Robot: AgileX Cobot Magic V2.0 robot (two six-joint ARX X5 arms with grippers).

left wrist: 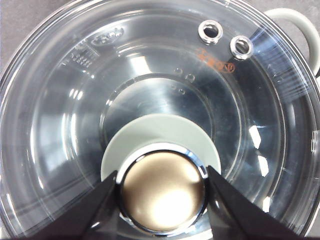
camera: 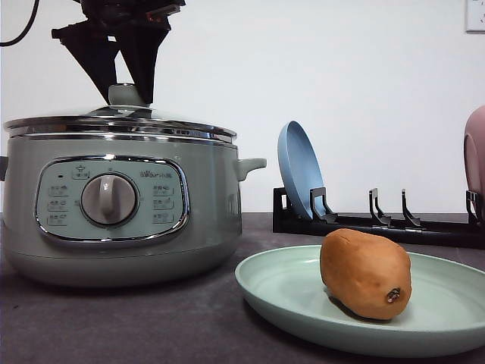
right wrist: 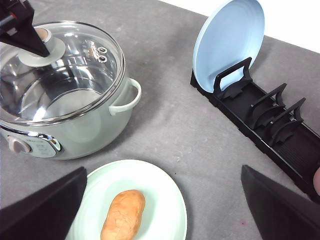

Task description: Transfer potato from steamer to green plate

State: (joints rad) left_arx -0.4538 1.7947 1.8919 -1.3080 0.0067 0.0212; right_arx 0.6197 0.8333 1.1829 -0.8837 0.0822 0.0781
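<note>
Fingers of the left gripper [left wrist: 162, 200] sit on either side of the lid knob [left wrist: 163, 190], their inner edges against its chrome rim, so they are closed around the knob. From the front, the same dark fingers [camera: 121, 64] come down onto the knob above the steamer [camera: 121, 205], and the glass lid [left wrist: 150, 95] rests level on the steamer's rim. Two small metal vent holes [left wrist: 225, 39] sit in the glass off to one side of the knob.

Spread wide apart, the right gripper's fingers [right wrist: 45, 212] hold nothing and touch nothing; they hang high above the counter [right wrist: 170, 125], beyond the steamer's handle side.

Out of the steamer, the potato [camera: 366, 273] lies on its side on the green plate [camera: 288, 292], which rests on the counter just beside the steamer, on the side of its handle. A dark spot marks the potato's end nearest the front camera.

Farther from the steamer than the green plate, a black dish rack [right wrist: 260, 115] stands on the counter with a blue plate [right wrist: 225, 42] upright in the slot nearest the steamer. A pink plate [camera: 476, 152] stands at the rack's far end.
</note>
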